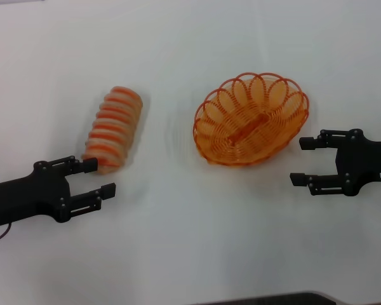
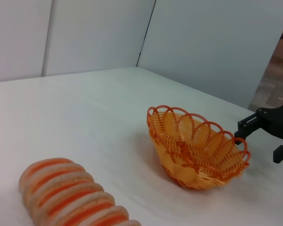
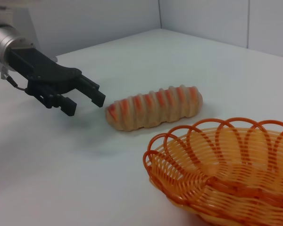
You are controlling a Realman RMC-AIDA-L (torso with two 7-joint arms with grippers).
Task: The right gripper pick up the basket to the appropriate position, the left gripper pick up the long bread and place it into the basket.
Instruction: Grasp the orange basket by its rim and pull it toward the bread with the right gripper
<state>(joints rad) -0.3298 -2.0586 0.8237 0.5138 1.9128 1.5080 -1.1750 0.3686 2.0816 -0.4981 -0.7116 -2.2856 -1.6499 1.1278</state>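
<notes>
In the head view you see the white table (image 1: 178, 254) with the long bread (image 1: 113, 129) lying on its left half, tilted so one end points toward the left gripper (image 1: 103, 177). That gripper sits low on the left, its two fingers spread apart, and the upper fingertip is at the near end of the loaf; you cannot tell if it touches. Nothing is held between the fingers. The basket (image 1: 250, 119) rests to the right of centre, tipped a little, apart from the bread. The right gripper (image 1: 300, 161) is just beside the basket's right rim, fingers parted and empty, with the upper one close to the scalloped edge.

From the left wrist view you look over the long bread (image 2: 70, 197), which fills the near corner, toward the basket (image 2: 198, 148) farther off. Beyond the basket you can see the right gripper (image 2: 257, 139), one finger near the rim.

From the right wrist view the basket (image 3: 226, 174) is closest to you, with the long bread (image 3: 153, 107) lying on the table behind it. The left gripper (image 3: 85, 100) hangs at the loaf's far end, fingers open, slightly above the surface.
</notes>
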